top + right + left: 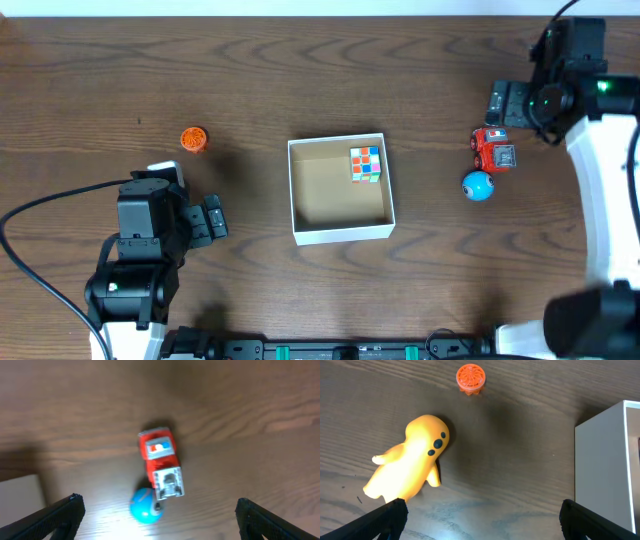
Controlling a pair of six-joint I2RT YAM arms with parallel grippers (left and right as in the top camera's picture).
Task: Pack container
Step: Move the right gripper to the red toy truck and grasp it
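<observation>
Presently, left jaws and right jaws both stand spread wide, grasping nothing. Container (340,233) sits mid-table (300,60), a colour cube (366,164) in its 1 o'clock corner. Red truck (492,150) and blue ball (477,186) lie at its 3 o'clock.

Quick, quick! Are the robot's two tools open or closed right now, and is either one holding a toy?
Left tool: open, holding nothing.
Right tool: open, holding nothing.
</observation>
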